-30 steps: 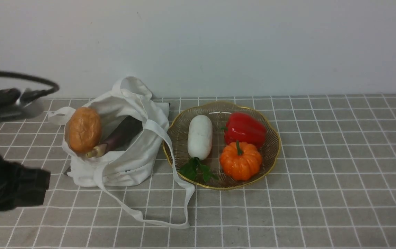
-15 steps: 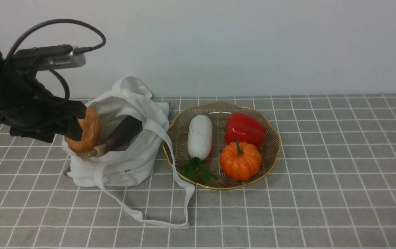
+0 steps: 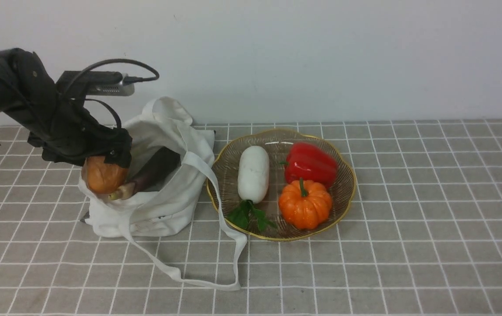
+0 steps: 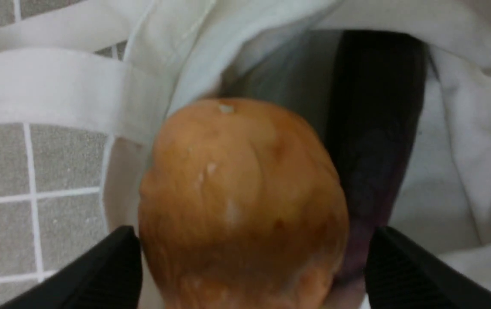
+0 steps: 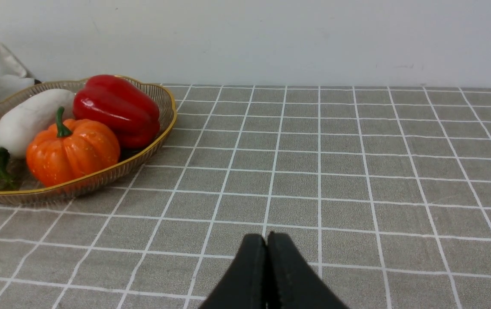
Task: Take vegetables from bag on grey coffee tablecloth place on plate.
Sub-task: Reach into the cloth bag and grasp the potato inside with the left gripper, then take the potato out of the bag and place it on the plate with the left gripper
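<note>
A white cloth bag (image 3: 159, 210) lies open on the grey checked tablecloth (image 3: 409, 245). In its mouth sit an orange-brown potato (image 3: 102, 177) and a dark-purple eggplant (image 3: 154, 169). My left gripper (image 3: 104, 161) hangs right over the potato. In the left wrist view the potato (image 4: 241, 201) fills the space between the two black fingers (image 4: 112, 270), and the left gripper (image 4: 254, 234) is open around it. The eggplant (image 4: 374, 141) lies beside it. The glass plate (image 3: 351, 186) stands right of the bag. My right gripper (image 5: 267, 238) is shut, low over bare cloth.
The plate holds a white radish (image 3: 253, 173), a red pepper (image 3: 310, 164), an orange pumpkin (image 3: 305, 204) and green leaves (image 3: 249, 215). A bag strap (image 3: 233, 245) loops across the cloth in front of the plate. A white wall (image 3: 277, 57) closes the back.
My left arm swung in from the left edge to above the bag, and its jaws opened around the potato. The bag, the vegetables and the plate kept their places.
</note>
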Controlling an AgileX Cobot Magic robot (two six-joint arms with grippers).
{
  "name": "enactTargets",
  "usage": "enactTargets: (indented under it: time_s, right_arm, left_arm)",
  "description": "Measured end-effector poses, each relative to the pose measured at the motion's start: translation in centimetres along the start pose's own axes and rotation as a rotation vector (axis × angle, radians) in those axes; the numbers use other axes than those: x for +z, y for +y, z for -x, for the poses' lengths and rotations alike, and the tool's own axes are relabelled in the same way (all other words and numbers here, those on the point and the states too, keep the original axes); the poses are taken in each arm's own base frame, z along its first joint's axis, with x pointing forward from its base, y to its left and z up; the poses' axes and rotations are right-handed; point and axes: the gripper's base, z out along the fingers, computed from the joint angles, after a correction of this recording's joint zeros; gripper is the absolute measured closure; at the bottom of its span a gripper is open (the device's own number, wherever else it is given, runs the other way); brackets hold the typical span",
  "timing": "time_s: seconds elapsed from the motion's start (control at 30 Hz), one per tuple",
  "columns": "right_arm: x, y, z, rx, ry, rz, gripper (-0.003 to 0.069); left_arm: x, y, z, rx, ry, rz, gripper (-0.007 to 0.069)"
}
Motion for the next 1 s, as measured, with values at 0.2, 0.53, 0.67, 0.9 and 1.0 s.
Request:
enactTargets:
  time_s: [0.2, 0.53, 0.67, 0.9, 1.0]
  right_arm:
    - [0.0, 0.0, 0.0, 0.000, 0.000, 0.000, 0.0674]
    - [0.0, 0.0, 0.0, 0.000, 0.000, 0.000, 0.0674]
    - [0.0, 0.0, 0.0, 0.000, 0.000, 0.000, 0.0674]
    - [0.0, 0.0, 0.0, 0.000, 0.000, 0.000, 0.0674]
    - [0.0, 0.0, 0.0, 0.000, 0.000, 0.000, 0.0674]
  left_arm:
    - [1.0, 0.1, -0.1, -0.002, 0.007, 0.003, 0.0097]
    - [-3.9, -0.6, 0.1, 0.008, -0.012, -0.013, 0.0104]
    - [-7.9, -1.3, 0.0, 0.004, -0.037, -0.035, 0.0104]
    - [-11.1, -4.8, -0.1, -0.078, -0.067, -0.287, 0.0104]
    - [-10.2, -8.1, -0.2, 0.000, -0.050, -0.397, 0.0104]
